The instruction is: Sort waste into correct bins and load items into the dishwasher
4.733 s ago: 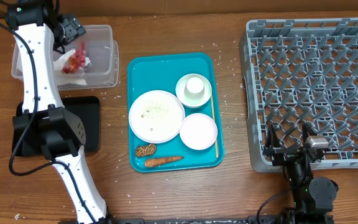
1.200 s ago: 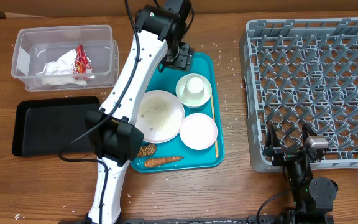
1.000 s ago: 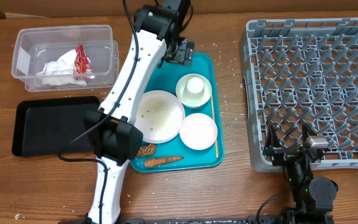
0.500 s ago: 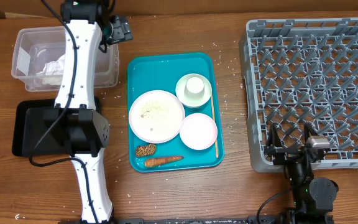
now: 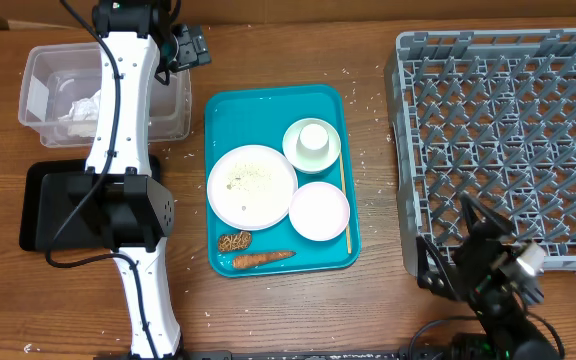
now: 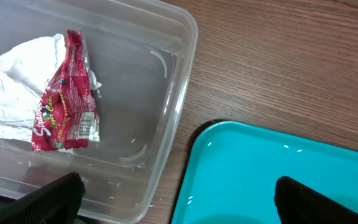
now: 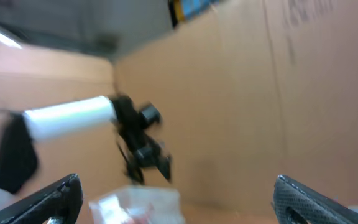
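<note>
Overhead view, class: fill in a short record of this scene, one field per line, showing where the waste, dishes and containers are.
Clear tub: holds napkin and red-and-white wrapper
Black tray: nothing seen on it; arm covers part
Teal tray: carries all the dishes and food
Plate: rice on it
Upper bowl: cup inside
Lower bowl: looks empty
Chopsticks: along tray's right edge
Carrot, brown piece: tray's near edge
Dish rack: no dishes seen
Left gripper: open, by tub's corner
</note>
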